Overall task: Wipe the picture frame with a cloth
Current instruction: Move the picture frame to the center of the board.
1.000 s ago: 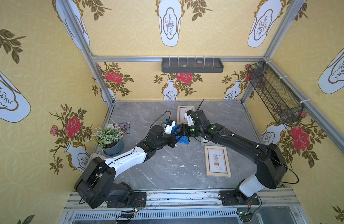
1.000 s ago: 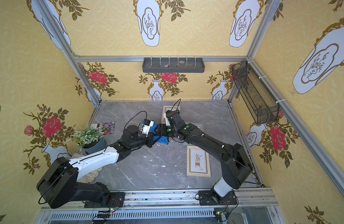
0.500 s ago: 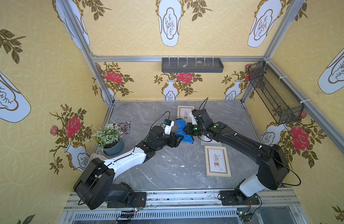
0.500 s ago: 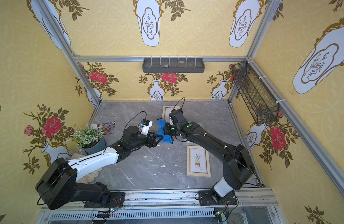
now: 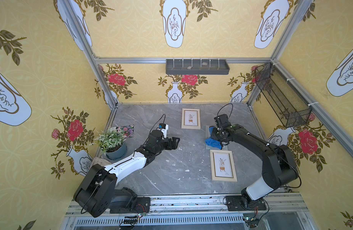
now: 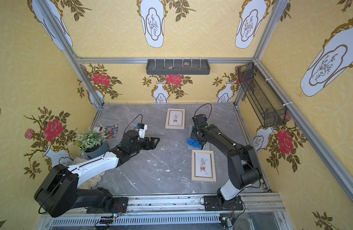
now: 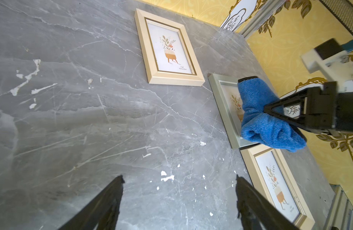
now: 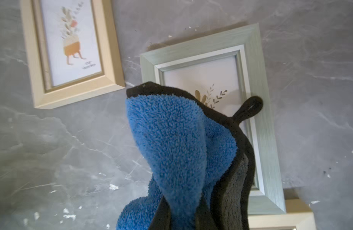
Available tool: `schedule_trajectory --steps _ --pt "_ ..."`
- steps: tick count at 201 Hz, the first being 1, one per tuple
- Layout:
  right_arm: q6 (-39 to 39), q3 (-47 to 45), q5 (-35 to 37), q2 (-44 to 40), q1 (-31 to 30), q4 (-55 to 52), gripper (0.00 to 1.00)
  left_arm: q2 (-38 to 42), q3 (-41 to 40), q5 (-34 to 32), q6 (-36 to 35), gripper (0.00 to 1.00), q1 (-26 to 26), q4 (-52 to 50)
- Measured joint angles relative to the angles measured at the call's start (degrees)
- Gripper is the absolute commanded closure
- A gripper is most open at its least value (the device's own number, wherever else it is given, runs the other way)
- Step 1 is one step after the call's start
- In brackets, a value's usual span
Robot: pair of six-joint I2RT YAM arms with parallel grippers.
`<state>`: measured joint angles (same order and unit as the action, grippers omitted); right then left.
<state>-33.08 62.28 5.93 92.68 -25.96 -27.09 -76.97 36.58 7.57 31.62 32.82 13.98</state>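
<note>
The bright-blue cloth [image 5: 212,140] [image 6: 193,142] with black trim hangs bunched from my right gripper [image 5: 217,137] [image 6: 197,139] [image 8: 183,205], which is shut on it. It hangs over a silver-grey picture frame [image 5: 207,129] [image 6: 191,127] [image 8: 259,79] lying flat on the table, and its lower folds reach the frame's rim [image 7: 217,87]. The left wrist view shows the cloth [image 7: 261,119] pinched in the right gripper [image 7: 265,110]. My left gripper [image 5: 178,143] [image 6: 156,143] [image 7: 179,178] stands open and empty over bare table, well left of the cloth.
Two beige picture frames lie flat, one behind [image 5: 191,118] and one in front [image 5: 223,165] of the silver one. A potted plant [image 5: 111,139], a floral card [image 5: 126,130] and an off-white glove [image 6: 90,181] sit at the left. A wire basket [image 5: 281,97] hangs on the right wall.
My left gripper has let go of the cloth, opened and drawn back to the left. The right gripper has shut on the cloth and carried it right, over the silver frame.
</note>
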Motion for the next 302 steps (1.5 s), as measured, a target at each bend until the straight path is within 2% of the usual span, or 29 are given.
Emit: schedule_trajectory --steps 60,109,160,213,254,273,302 --pt "0.61 0.87 0.61 10.95 -0.81 4.68 0.9 0.57 -0.44 -0.35 0.37 0.11 -0.2 -0.74" --pt "-0.07 6.73 1.31 18.16 -8.24 12.44 0.9 1.84 -0.96 -1.97 0.37 0.11 -1.07 -2.54" --pt "-2.29 9.94 -0.22 20.44 -14.75 13.29 0.9 1.16 -0.85 -4.66 0.63 0.15 -3.37 -6.99" --pt "-6.14 10.38 -3.58 19.06 -21.42 9.11 0.9 -3.21 -0.04 -4.9 1.44 0.19 -4.76 -10.38" --pt "-8.9 10.34 -7.32 15.04 -24.63 3.52 0.9 -7.58 1.86 -2.19 1.7 0.24 -4.79 -11.54" --pt "-8.92 9.6 -6.82 10.64 -23.28 1.33 0.9 -9.05 3.13 -0.33 1.81 0.24 -4.35 -11.96" --pt "-8.52 7.48 -4.17 4.28 -16.81 -0.28 0.9 -10.16 5.81 1.03 1.79 0.22 -1.33 -12.57"
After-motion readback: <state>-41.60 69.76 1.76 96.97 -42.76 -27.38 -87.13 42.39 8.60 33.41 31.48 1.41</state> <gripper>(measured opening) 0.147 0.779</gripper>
